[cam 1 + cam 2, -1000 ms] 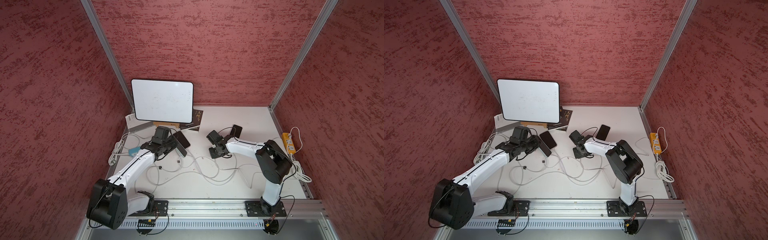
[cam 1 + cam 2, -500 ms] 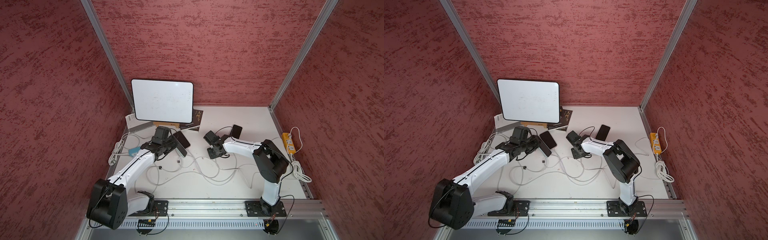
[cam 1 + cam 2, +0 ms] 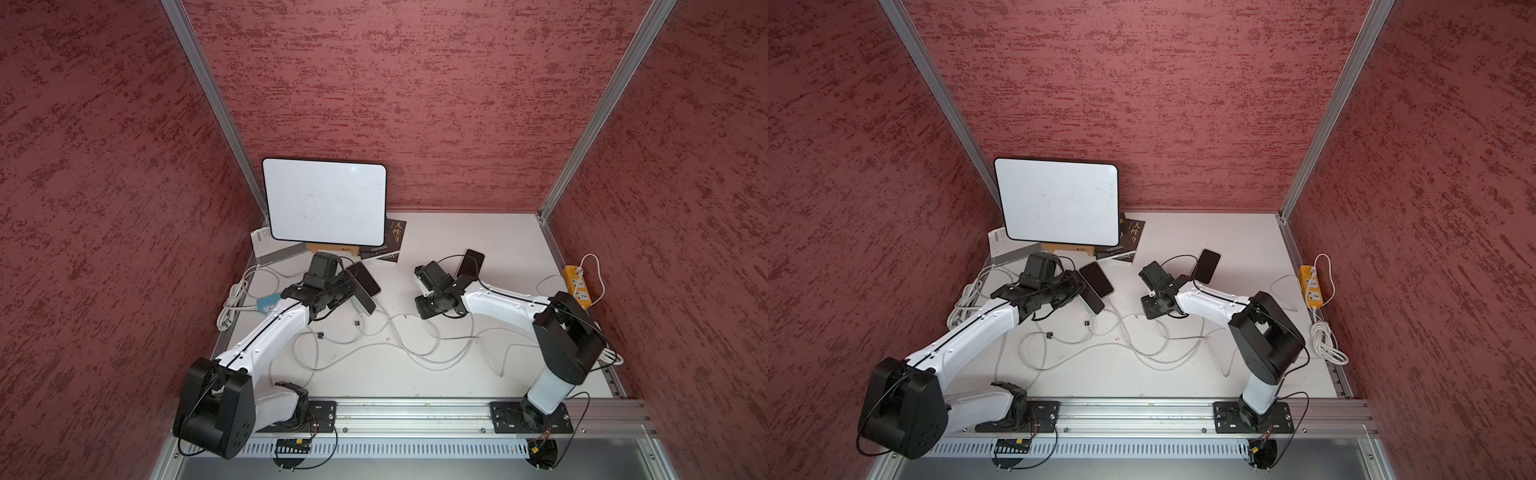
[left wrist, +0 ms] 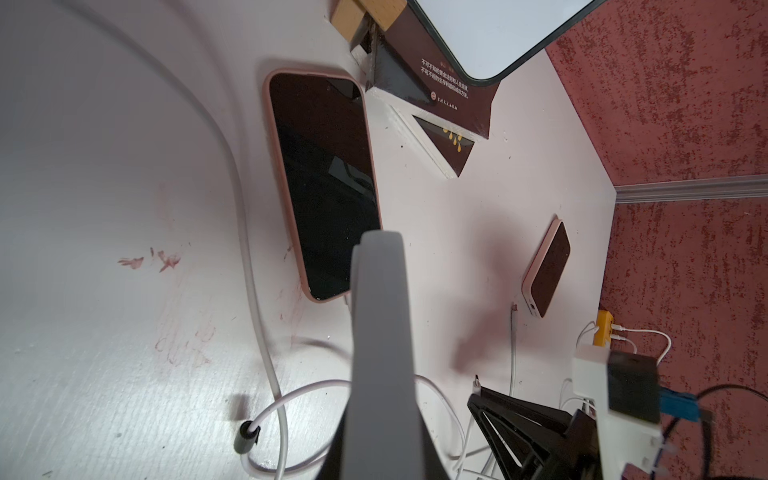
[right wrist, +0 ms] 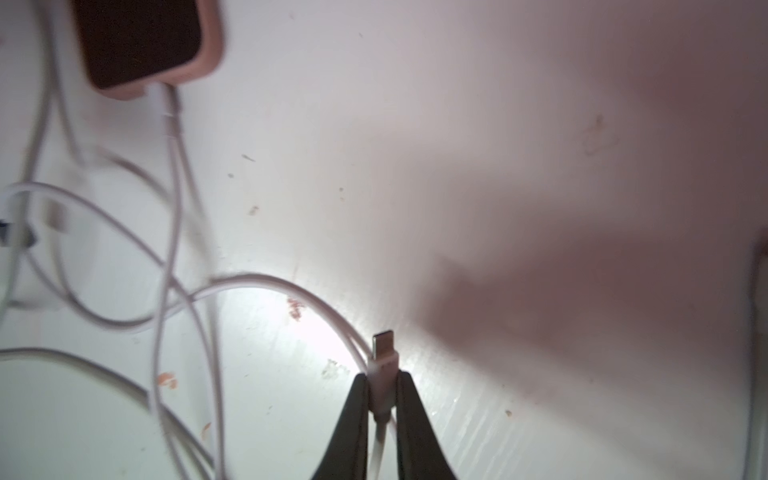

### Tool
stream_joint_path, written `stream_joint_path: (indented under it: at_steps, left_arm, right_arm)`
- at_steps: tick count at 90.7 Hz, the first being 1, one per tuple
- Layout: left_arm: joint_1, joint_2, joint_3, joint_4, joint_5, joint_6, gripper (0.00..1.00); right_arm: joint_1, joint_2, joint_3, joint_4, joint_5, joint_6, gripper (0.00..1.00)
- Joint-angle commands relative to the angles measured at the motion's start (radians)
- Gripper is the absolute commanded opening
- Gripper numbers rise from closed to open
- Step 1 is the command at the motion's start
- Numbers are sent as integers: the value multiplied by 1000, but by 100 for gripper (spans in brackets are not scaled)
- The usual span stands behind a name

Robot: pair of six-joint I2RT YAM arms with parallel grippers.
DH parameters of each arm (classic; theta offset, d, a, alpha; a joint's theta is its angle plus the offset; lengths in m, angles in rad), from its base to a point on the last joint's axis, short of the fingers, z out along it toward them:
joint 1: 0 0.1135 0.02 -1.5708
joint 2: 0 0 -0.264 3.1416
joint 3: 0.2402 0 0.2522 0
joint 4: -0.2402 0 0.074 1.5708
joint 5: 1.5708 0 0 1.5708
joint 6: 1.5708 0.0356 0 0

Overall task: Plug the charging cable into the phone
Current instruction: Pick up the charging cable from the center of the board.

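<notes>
Done: your right claw pinches the plug, its tip free.
Remaining: carry it to the phone held up in the left claw.
Left claw: holding that phone above the 2nd phone, which is already cabled.
Change: the right claw has tightened on the plug; the left arm is unmoved.

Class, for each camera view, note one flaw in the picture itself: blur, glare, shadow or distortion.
Right wrist view: blur smears the loose cables and pink-cased phone; glare whitens the table beside the sharp plug in the shut jaws. Left wrist view: wide-angle distortion bends the thick cable; the near jaws look soft. Both top views: even light, crisp.
</notes>
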Motion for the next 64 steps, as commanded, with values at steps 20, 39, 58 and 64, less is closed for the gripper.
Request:
stream_joint_path:
  at_steps: [20, 39, 58, 64]
  left_arm:
    - [10, -117, 78, 118, 110, 102, 0]
    - [14, -202, 69, 198, 178, 120, 0]
    - [10, -196, 22, 296, 255, 50, 0]
    - [7, -199, -1, 345, 273, 36, 0]
  right_arm:
    - [-12, -227, -159, 406, -373, -65, 0]
    - [-12, -346, -320, 590, -457, -137, 0]
    - [13, -404, -375, 647, -485, -189, 0]
    - [19, -408, -379, 650, -485, -196, 0]
